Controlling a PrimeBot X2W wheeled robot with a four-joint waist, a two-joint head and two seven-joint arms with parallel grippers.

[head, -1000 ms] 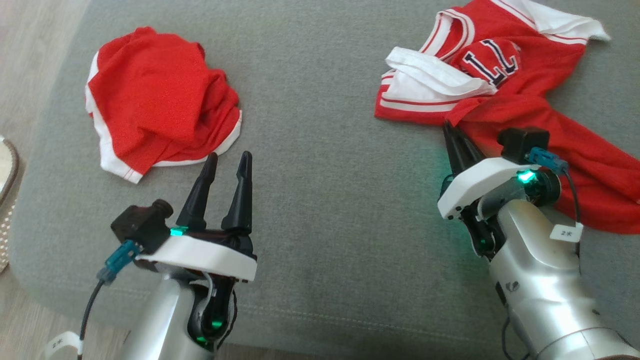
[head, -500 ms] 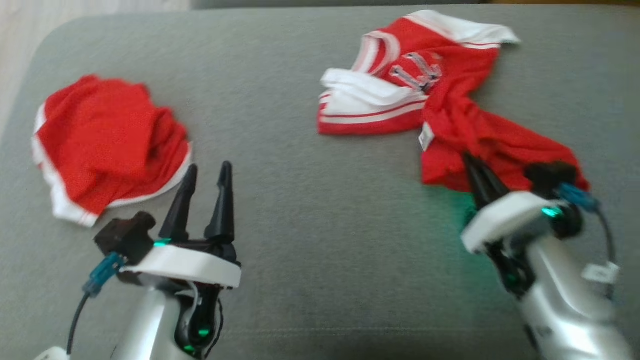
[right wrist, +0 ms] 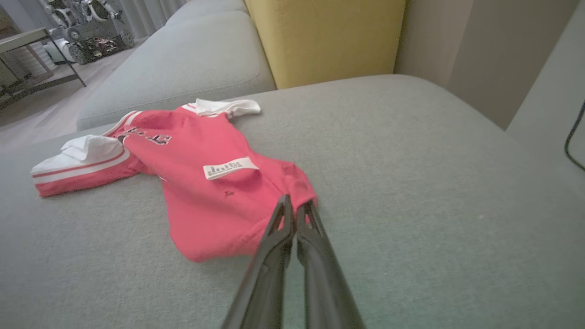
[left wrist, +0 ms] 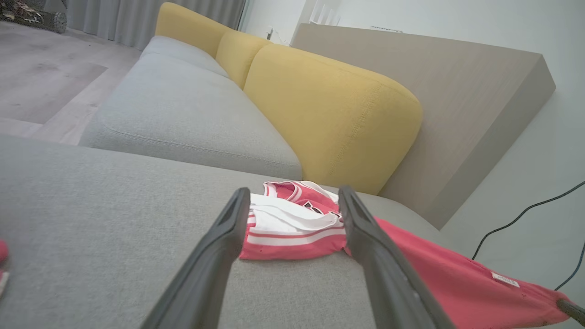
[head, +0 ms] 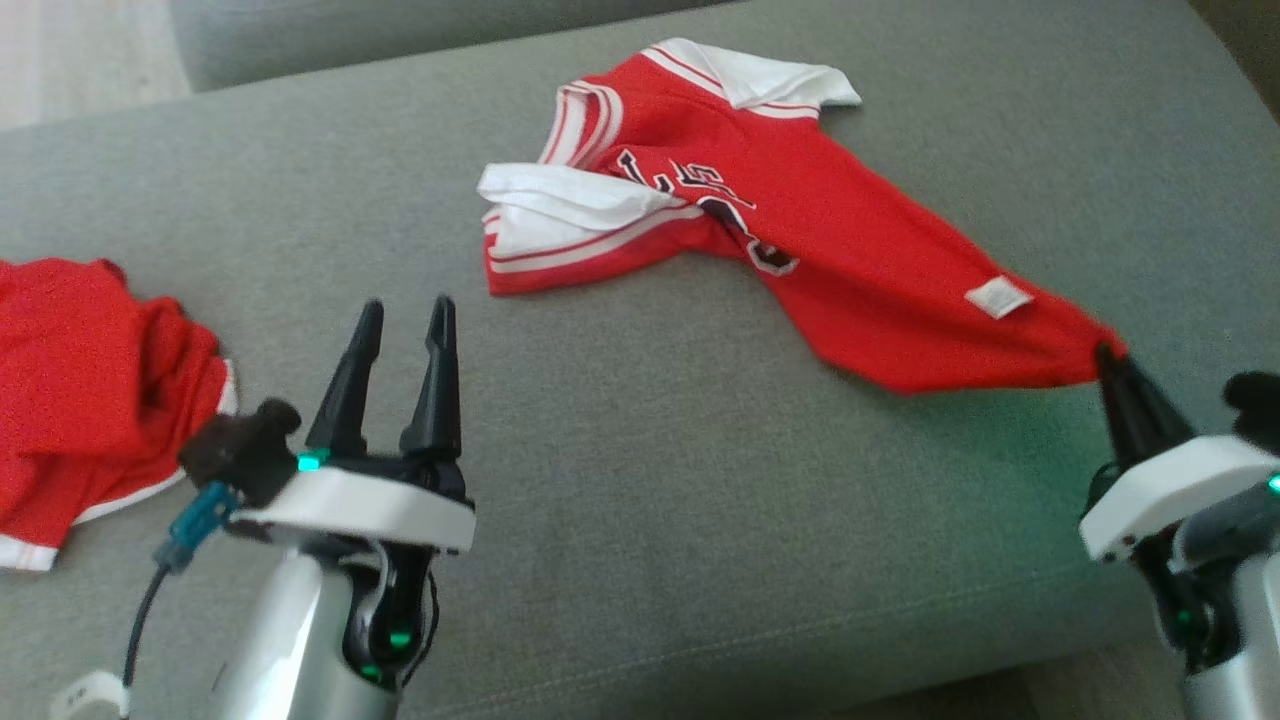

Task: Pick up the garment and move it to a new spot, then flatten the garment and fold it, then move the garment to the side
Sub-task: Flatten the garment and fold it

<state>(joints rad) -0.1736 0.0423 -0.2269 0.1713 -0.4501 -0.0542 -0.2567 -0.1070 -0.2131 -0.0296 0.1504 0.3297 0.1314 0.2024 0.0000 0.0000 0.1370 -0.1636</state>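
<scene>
Our right gripper has its fingers pinched tight on a corner of the jersey, low over the cushion near its front right edge. A second ago the jersey lay bunched, its body folded over itself. Now it trails long and fairly taut from the pinch back to its neck end, which rests mid-cushion. Our head has turned too, so not all of the shift is the cloth's. Our left gripper hangs empty, fingers spread, near the other red garment. We judge the move is under way, with flattening and folding still to do.
</scene>
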